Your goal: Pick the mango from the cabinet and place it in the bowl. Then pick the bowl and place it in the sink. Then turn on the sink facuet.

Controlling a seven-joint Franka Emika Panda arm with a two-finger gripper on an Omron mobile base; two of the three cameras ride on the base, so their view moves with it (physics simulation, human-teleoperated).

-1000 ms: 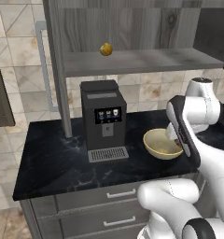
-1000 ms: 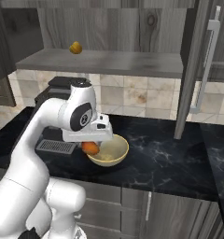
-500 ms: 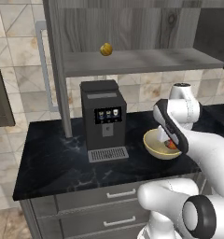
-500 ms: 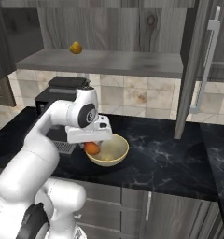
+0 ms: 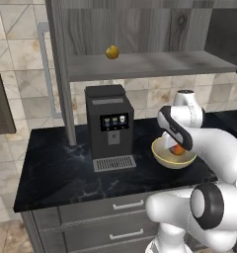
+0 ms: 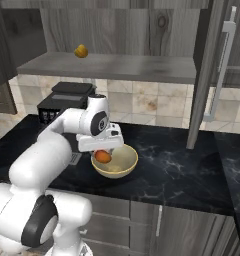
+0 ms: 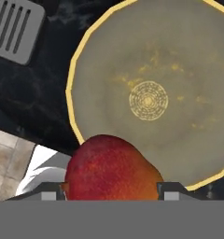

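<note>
Mango, small, oval and orange-red, sits at the right centre of the left base view, clamped in the dark two-finger tool over the round pale yellow-tan bowl, which rests on the black marbled surface just right of the black coffee machine. Above, a small round yellow fruit lies on the plank shelf of the grey wood-grain cabinet.

In the right base view the tool holds the mango at the bowl's left rim, low inside it or just over it; I cannot tell which.

In the hand view the mango fills the bottom centre between the half-wide fingertips, over the near edge of the bowl rather than its middle. Released here, I judge it could strike the rim and roll off onto the surface, or tip the bowl.
</note>
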